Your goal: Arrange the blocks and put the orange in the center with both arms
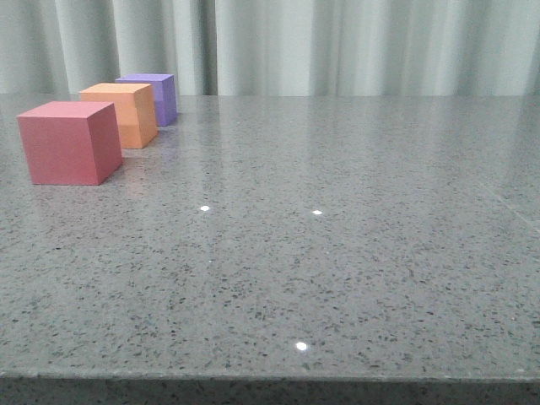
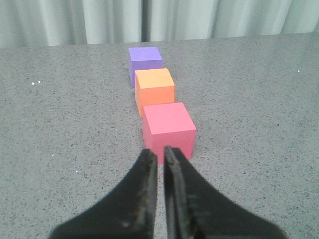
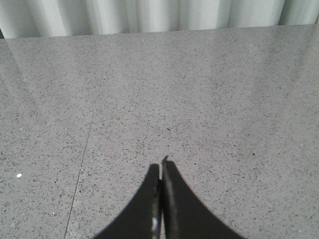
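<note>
The grey table [image 1: 337, 253] carries three blocks in a line on its left side: the pink block [image 1: 69, 142] nearest, the orange block [image 1: 125, 113] between, the purple block [image 1: 153, 96] farthest. The arrangement looks finished. The left gripper [image 2: 160, 155] and right gripper [image 3: 161, 167] are both clenched, empty.

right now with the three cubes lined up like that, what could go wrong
1. The left gripper sits just short of the pinkish-red cube with fingers nearly shut; moving forward could shove it into the orange cube and spoil the row.
2. The orange cube and purple cube stand very close, so nudging one would likely shift the other.
3. The right gripper is over bare table, so little risk there.
</note>
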Controlling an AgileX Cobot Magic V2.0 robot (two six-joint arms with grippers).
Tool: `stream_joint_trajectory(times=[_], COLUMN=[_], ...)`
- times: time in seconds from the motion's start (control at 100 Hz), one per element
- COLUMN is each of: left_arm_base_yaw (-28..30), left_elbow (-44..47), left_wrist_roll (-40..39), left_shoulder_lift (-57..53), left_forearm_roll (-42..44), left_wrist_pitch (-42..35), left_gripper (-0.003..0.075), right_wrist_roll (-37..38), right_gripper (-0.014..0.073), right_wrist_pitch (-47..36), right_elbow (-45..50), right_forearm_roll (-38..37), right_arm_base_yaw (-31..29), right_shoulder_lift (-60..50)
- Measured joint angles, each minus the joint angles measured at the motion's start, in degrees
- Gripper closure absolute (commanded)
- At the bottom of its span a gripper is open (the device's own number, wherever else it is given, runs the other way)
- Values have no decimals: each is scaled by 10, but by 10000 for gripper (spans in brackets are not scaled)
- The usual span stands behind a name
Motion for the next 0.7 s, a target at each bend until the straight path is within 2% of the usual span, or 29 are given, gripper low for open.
stream_joint_trajectory(times=[0.7], left_arm_base_yaw=[0], left_elbow=[3], left_wrist_roll=[0], left_shoulder_lift=[0], left_forearm_roll=[-9], left_wrist_pitch=[-10], left_gripper=[741], right_wrist_roll=[0], right_gripper=[662], right_wrist_pitch=[0], right_elbow=[0], right_forearm_roll=[0], right_arm_base_yaw=[0], right_shoulder_lift=[0])
